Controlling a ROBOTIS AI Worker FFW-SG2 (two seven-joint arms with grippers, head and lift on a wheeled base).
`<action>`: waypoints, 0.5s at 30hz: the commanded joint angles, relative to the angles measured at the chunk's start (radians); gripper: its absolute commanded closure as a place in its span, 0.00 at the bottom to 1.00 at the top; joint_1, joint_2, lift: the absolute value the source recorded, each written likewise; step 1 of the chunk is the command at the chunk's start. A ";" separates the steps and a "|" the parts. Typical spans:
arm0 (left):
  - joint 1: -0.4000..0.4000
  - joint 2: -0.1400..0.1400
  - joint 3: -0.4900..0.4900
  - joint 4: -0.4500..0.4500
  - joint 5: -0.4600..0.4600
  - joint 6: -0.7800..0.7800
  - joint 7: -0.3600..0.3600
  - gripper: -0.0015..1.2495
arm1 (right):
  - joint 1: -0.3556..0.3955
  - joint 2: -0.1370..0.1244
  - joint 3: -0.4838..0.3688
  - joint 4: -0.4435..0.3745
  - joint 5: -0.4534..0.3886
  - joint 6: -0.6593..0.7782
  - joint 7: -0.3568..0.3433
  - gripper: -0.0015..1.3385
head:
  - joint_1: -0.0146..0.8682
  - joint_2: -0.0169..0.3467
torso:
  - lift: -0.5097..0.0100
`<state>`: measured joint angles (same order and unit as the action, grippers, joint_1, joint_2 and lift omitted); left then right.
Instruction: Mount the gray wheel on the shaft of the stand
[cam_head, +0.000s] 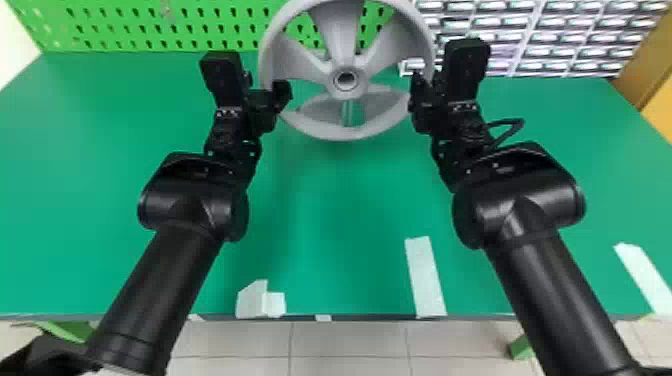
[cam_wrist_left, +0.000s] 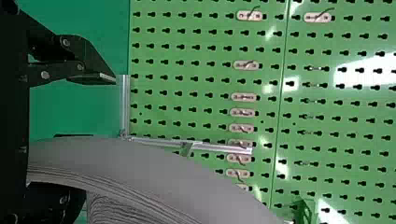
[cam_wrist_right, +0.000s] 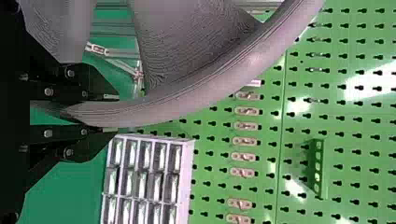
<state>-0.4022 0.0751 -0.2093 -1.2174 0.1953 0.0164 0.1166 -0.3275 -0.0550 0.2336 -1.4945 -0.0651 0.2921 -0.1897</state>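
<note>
My left gripper (cam_head: 270, 95) is at the left side of the gray wheel (cam_head: 345, 125), and my right gripper (cam_head: 425, 95) is at its right side. The wheel is held above the table, its hub facing the camera. In the left wrist view, my left gripper (cam_wrist_left: 100, 140) has its fingers partly open, with the wheel rim (cam_wrist_left: 140, 172) between them, close to the lower one. In the right wrist view, my right gripper (cam_wrist_right: 116, 113) is shut on the rim (cam_wrist_right: 187, 100). Metal profiles of the stand (cam_wrist_left: 123, 102) show beyond the wheel; its shaft is hidden.
The green table (cam_head: 340, 215) has pale tape strips (cam_head: 425, 277) near its front edge. Behind rises a green pegboard (cam_head: 150, 25), with a rack of small drawers (cam_head: 540, 37) at the back right.
</note>
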 joint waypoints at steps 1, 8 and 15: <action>-0.001 0.000 0.004 -0.014 -0.005 0.022 0.063 0.56 | -0.004 0.001 0.000 -0.009 0.001 0.015 -0.017 0.88 | 1.00 0.19 | 0.79; -0.010 0.000 0.005 -0.025 -0.010 0.053 0.066 0.53 | -0.015 0.001 0.003 -0.010 0.004 0.029 -0.017 0.88 | 1.00 0.19 | 0.79; -0.020 0.000 0.008 -0.044 -0.013 0.125 0.071 0.50 | -0.025 0.003 0.007 -0.009 0.011 0.062 -0.017 0.88 | 1.00 0.19 | 0.79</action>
<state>-0.4156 0.0751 -0.2017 -1.2509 0.1845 0.0955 0.1167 -0.3462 -0.0537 0.2385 -1.5049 -0.0571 0.3326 -0.1898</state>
